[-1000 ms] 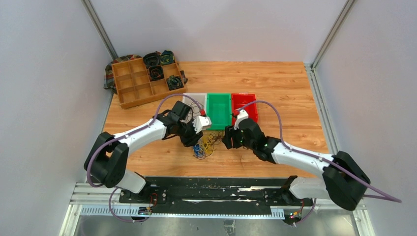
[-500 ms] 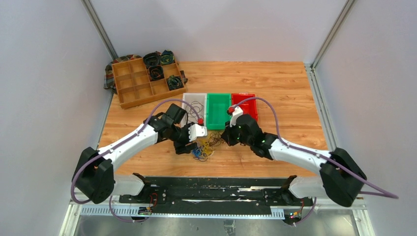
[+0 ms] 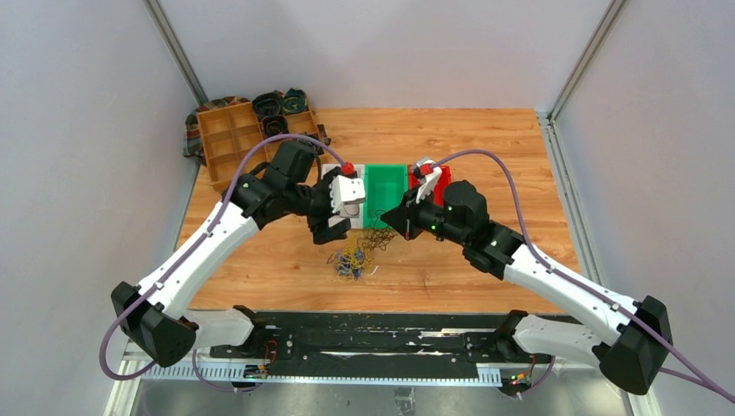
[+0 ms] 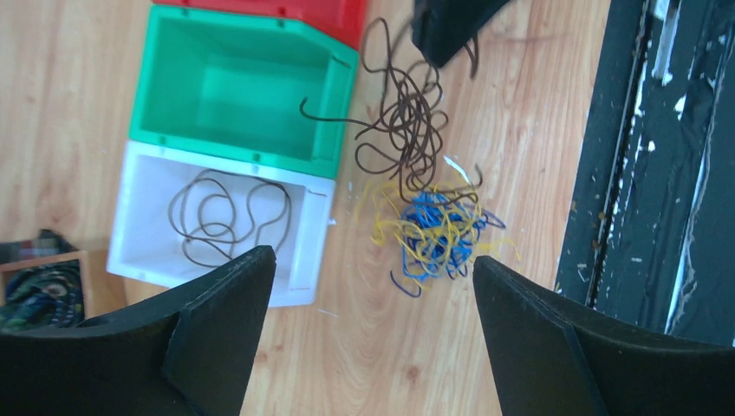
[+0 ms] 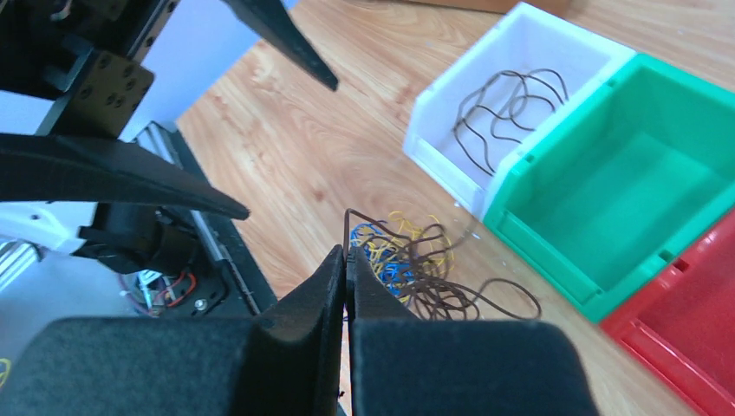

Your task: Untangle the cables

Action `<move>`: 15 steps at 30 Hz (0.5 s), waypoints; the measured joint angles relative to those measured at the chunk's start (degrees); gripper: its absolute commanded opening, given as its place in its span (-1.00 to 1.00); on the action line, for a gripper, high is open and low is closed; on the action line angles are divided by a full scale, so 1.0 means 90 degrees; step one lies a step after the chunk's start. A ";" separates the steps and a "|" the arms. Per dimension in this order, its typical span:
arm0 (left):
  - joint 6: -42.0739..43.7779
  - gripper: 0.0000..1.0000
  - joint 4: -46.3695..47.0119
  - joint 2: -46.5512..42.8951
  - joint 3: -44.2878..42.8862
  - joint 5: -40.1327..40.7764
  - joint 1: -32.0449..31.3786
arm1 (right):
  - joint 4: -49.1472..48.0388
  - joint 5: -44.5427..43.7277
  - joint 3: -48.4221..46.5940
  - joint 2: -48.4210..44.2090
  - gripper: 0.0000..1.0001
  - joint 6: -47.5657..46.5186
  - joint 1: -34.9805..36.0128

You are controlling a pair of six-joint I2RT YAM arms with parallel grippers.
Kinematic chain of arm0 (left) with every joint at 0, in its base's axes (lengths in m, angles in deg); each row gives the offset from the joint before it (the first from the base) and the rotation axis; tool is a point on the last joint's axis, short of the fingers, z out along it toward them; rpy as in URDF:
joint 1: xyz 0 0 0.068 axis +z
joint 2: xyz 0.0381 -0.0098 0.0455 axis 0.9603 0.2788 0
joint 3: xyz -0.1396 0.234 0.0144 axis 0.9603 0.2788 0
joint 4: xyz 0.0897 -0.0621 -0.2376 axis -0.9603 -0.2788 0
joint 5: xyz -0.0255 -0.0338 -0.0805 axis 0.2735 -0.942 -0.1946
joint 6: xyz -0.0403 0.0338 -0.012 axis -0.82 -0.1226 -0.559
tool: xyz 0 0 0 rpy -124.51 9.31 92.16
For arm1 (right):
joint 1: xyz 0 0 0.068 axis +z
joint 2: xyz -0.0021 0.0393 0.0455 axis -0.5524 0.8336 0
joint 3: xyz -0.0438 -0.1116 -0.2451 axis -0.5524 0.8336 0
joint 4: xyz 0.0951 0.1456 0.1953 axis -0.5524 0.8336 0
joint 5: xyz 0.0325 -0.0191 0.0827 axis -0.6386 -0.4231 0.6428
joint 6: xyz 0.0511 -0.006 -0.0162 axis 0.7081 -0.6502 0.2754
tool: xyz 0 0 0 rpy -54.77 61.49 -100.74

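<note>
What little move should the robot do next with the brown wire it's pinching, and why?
Probably lift the right end effector a bit higher. It is shut on the thin dark brown cable, whose lower loops reach into the yellow and blue tangle of cables. Pulling up should slip it free, ready for the white plastic bin holding a similar wire.

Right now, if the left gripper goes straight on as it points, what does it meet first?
Probably the wooden table, in the gap between the white bin and the yellow-blue cables, where the open left gripper aims. Depth is unclear; the cables' edge could come first.
</note>
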 measured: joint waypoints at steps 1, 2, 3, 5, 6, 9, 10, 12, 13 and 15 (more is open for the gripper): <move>-0.0053 0.75 -0.0015 0.0000 -0.0146 -0.0002 0.0000 | 0.0032 0.0138 -0.0104 0.0007 -0.99 0.0007 0.0000; -0.0080 0.73 -0.0024 0.0007 -0.0245 -0.0002 0.0000 | 0.0041 0.0257 -0.0172 0.0017 -0.99 0.0019 0.0000; -0.0117 0.71 -0.0029 0.0024 -0.0384 -0.0005 0.0000 | 0.0051 0.0418 -0.0260 0.0044 -0.99 0.0032 0.0000; -0.0175 0.68 -0.0039 0.0100 -0.0610 -0.0012 -0.0007 | 0.0049 0.0617 -0.0369 0.0121 -0.99 0.0061 0.0000; -0.0197 0.67 -0.0046 0.0160 -0.0714 -0.0012 -0.0024 | 0.0036 0.0714 -0.0408 0.0175 -0.99 0.0080 0.0000; -0.0243 0.58 -0.0046 0.0386 -0.0928 -0.0022 -0.0134 | -0.0066 0.0991 -0.0415 0.0335 -0.99 0.0177 0.0000; -0.0243 0.52 -0.0051 0.0459 -0.0945 -0.0034 -0.0180 | -0.0112 0.1071 -0.0413 0.0381 -0.99 0.0211 0.0000; -0.0236 0.36 -0.0073 0.0580 -0.0945 -0.0104 -0.0253 | -0.0206 0.1251 -0.0413 0.0459 -0.99 0.0299 0.0000; -0.0240 0.30 -0.0085 0.0629 -0.0945 -0.0151 -0.0274 | -0.0248 0.1324 -0.0410 0.0481 -0.99 0.0328 0.0000; -0.0228 0.18 -0.0107 0.0697 -0.0945 -0.0270 -0.0296 | -0.0338 0.1457 -0.0410 0.0503 -0.99 0.0367 0.0000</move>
